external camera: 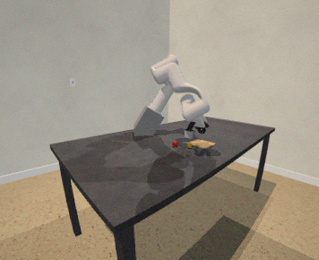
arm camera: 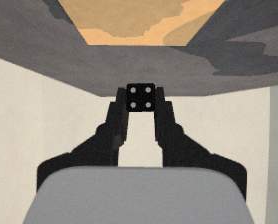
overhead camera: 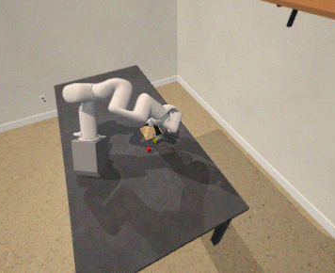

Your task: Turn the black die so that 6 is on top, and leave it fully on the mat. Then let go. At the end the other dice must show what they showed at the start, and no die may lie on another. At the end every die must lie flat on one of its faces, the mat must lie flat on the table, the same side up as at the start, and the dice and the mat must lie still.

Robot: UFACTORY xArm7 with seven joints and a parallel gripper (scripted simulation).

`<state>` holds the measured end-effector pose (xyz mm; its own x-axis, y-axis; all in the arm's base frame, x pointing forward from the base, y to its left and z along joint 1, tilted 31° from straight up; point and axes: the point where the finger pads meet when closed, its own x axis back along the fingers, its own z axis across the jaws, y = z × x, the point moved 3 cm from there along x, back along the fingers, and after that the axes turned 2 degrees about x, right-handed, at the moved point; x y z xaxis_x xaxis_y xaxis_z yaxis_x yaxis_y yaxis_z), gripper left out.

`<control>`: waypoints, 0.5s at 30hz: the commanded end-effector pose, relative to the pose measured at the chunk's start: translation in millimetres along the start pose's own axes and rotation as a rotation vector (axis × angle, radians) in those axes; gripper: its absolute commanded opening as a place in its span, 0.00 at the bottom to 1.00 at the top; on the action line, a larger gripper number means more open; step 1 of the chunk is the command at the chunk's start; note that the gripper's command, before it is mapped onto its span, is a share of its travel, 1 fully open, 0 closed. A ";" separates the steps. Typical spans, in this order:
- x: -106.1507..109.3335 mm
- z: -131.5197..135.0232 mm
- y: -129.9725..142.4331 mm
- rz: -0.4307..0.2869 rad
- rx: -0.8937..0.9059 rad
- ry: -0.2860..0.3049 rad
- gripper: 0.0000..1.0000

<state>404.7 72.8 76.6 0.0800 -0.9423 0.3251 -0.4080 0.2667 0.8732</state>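
Gripping the black die [arm camera: 140,97] between its fingers, four pips facing the wrist camera, the gripper [arm camera: 140,107] hangs above the mat's [external camera: 203,143] far edge.

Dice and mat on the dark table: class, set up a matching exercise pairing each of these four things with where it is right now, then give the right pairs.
Things:
1. black die
2. red die
3. yellow die
4. tan mat

Places:
A. flat on the table under the arm's wrist
B. on the table right beside the mat's edge
C. held in the gripper, four pips facing the wrist camera
D. alone on the table, apart from the mat

Pairs: 1-C, 2-D, 3-B, 4-A
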 end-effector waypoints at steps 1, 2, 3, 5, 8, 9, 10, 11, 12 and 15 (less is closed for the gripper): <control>0.1 -0.8 -0.7 0.001 0.001 -0.002 0.21; -0.2 -0.8 -1.1 0.001 0.001 -0.002 0.21; -0.7 -0.7 -1.6 0.001 0.001 -0.002 0.21; -1.8 -0.7 -2.7 0.002 0.001 -0.002 0.21; -3.9 -0.6 -4.8 0.001 0.001 -0.002 0.21; -4.7 -0.6 -5.6 0.002 0.001 -0.002 0.21; -5.6 -0.6 -6.5 0.002 0.001 -0.002 0.21; -6.6 -0.6 -7.4 0.002 0.001 -0.002 0.21; -7.6 -0.5 -8.4 0.001 0.001 -0.002 0.21; -8.6 -0.5 -9.5 0.002 0.001 -0.002 0.21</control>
<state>406.7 78.0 67.3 0.0805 -0.9423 0.3250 -0.4076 0.2664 0.8735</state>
